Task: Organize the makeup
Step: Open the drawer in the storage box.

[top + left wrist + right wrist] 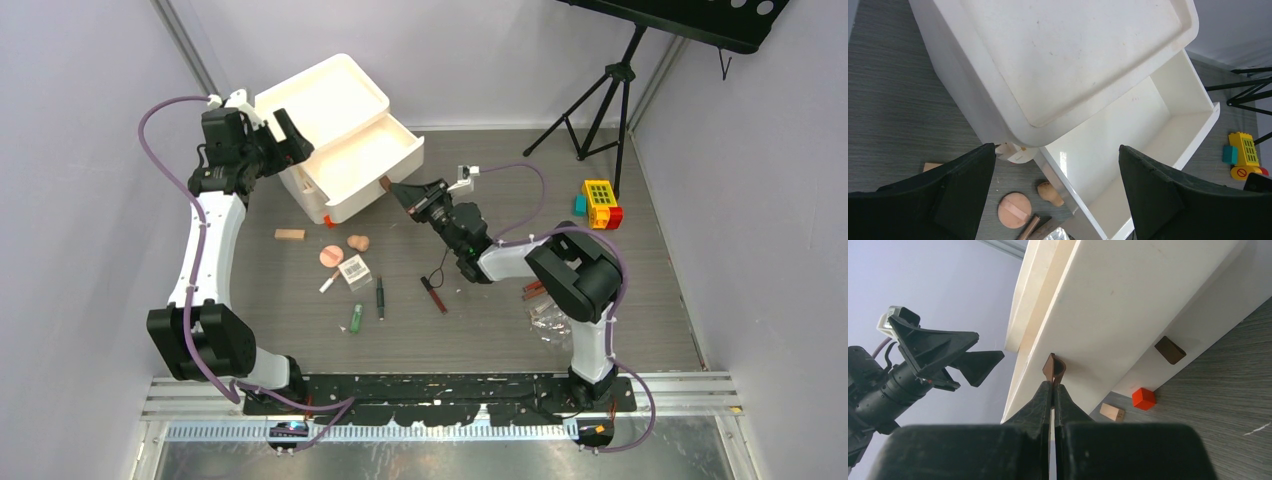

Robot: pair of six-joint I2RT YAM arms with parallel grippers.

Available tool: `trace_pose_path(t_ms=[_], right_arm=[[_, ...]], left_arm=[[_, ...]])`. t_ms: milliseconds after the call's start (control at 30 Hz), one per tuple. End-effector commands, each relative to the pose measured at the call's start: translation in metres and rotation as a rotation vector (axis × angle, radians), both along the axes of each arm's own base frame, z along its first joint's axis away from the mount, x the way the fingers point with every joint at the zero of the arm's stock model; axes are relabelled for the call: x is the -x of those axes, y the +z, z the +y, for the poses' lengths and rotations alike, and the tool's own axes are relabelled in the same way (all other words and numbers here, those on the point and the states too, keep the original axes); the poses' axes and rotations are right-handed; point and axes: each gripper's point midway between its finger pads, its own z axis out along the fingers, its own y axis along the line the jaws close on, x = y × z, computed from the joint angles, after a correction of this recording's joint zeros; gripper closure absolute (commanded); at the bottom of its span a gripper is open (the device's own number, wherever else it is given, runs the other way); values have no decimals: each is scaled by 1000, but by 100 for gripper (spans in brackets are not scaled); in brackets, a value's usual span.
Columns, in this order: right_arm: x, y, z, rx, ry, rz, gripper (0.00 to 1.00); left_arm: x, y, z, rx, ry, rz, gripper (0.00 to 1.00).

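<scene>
While the makeup, namely pink puff, peach sponge, clear box, pencils and green tube, lies loose on the counter with none stowed, the white drawer just behind it stands pulled out and bare. Right gripper: pinched tight on the drawer's brown pull tab, presumably holding it open for loading. Left gripper: spread wide above the organizer top, carrying nothing.
</scene>
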Motion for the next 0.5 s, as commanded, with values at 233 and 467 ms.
trace_pose_path(t_ms=[233,467], right_arm=[[17,45,-15,-48,-13,-103,100],[17,38,-13,-36,-7,-96,76]], left_arm=[[0,17,0,-5,-9,-56,4],[0,15,-1,0,-13,-51,4]])
